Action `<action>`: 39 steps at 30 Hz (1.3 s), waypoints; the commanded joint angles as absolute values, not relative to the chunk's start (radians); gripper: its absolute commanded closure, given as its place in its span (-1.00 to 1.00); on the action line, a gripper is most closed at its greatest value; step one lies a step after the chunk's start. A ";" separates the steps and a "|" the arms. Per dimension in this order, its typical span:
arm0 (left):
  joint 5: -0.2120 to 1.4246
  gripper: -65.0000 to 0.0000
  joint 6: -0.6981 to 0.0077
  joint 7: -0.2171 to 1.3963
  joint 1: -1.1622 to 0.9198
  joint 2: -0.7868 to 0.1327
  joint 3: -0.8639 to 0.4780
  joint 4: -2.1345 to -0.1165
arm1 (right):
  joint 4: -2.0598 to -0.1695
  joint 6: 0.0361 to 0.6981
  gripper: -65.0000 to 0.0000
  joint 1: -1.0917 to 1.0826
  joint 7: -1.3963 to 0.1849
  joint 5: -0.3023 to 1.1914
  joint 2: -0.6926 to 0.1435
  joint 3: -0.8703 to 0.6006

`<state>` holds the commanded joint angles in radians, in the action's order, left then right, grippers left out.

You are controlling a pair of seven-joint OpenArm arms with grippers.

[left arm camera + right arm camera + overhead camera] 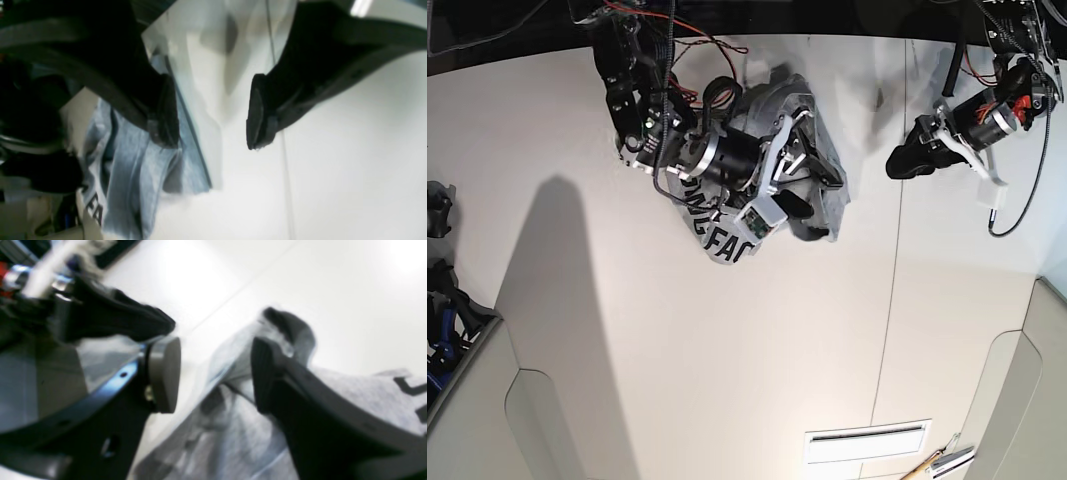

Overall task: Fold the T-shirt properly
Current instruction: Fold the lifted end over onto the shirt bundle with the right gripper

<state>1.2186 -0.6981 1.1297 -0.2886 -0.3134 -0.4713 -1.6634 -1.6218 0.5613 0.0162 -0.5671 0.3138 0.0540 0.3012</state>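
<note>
The T-shirt (720,235) lies bunched on the white table (727,370), in the upper middle of the base view. It is light grey and crumpled, with black block lettering (727,243) along its lower left part and loose folds reaching toward the right. In the left wrist view its cloth fills the lower left, with a few of the letters showing near the bottom edge. In the right wrist view the folds run from the middle down to the bottom and off to the right.

The right gripper (213,375) is over the shirt, its two fingers spread, with grey folds visible between them; whether either finger touches the cloth, I cannot tell. Its arm (642,90) comes down from the upper left of the base view.

The left gripper (213,113) is also spread, in the upper right of the base view, apart from the shirt. Its arm (1007,110) reaches in from the upper right corner.

A thin seam (890,330) runs down the table, right of the shirt. A white slotted panel (867,443) sits at the lower right.
</note>
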 joint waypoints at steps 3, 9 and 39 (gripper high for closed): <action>1.223 -0.10 -0.698 1.132 -0.289 -0.314 -0.503 -1.663 | -1.480 0.561 -0.01 -0.031 -0.533 0.314 0.072 0.301; 1.223 -0.10 -0.698 1.134 -0.288 -0.313 -0.519 -1.663 | -1.399 0.577 -0.01 -0.056 -0.535 0.314 0.134 0.344; 1.456 0.72 -0.698 1.301 -0.353 -0.296 -0.440 -2.033 | -1.629 0.554 1.00 -0.169 -0.543 0.254 0.130 0.043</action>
<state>1.4563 -0.6981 1.3010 -0.3534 -0.2958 -0.4400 -2.0331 -1.6291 0.5537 -0.1688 -0.5434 0.2539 0.1303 0.0433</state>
